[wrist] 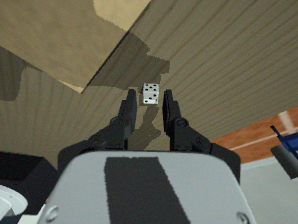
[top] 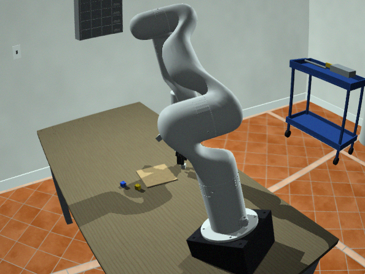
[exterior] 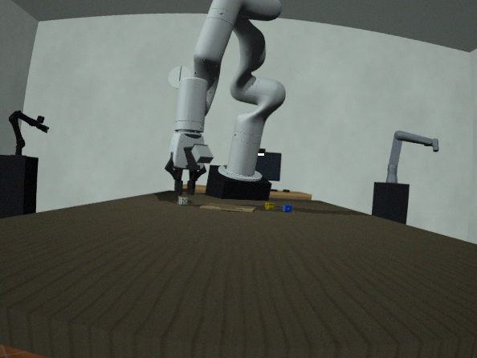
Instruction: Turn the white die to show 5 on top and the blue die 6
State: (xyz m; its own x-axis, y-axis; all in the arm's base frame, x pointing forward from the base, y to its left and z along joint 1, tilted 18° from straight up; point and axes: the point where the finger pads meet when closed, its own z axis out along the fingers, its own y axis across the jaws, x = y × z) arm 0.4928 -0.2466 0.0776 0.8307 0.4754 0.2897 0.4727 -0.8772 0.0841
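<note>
The white die lies on the bare table just off the mat's right side; it also shows in the exterior view. My gripper hangs straight above it, fingers partly open and empty, tips a little above the die. In the wrist view the die shows between the two fingertips. The blue die and the yellow die sit on the table left of the mat, apart from each other and off the mat. The tan mat lies flat with nothing on it.
The arm's black base stands on the near end of the table. The table's right edge runs well away from the white die, with orange floor beyond. A blue cart stands off to the right.
</note>
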